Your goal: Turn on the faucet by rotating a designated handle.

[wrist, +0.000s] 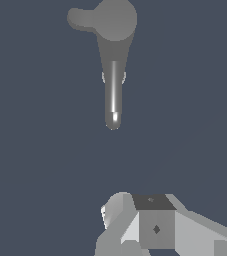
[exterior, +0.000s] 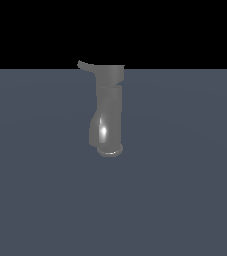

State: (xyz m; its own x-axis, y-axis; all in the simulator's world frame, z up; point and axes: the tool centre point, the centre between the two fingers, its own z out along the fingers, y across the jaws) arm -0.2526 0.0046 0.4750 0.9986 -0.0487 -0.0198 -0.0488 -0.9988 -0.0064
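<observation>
The faucet (exterior: 107,112) stands upright a little above the middle of the exterior view, its round base flange resting on the flat slate-blue floor (exterior: 185,200). From its wider top cap the handle (exterior: 85,65) sticks out toward nine o'clock, a thin flat lever with a slight upward curl at the tip. Seen from the wrist camera, the same faucet (wrist: 114,75) is viewed from above, with the handle (wrist: 80,18) jutting from the round cap.

The body looks like glossy metal, so I judge it rigid, fixed in place and slippery to any sliding contact. The lever is the only part meant to move, and it should swing stiffly about the upright axis. The best place to press or pinch is near the lever's outer tip, where leverage is greatest. A flat push on its side face should be less likely to slip than a pinch on its thin edges.

The gripper (wrist: 135,235) shows only in the wrist view, well apart from the faucet and touching nothing. Only its blocky underside is visible, so I cannot tell whether the fingers are spread or pressed together.

The floor is bare and even, ending at a black backdrop (exterior: 185,30) behind.
</observation>
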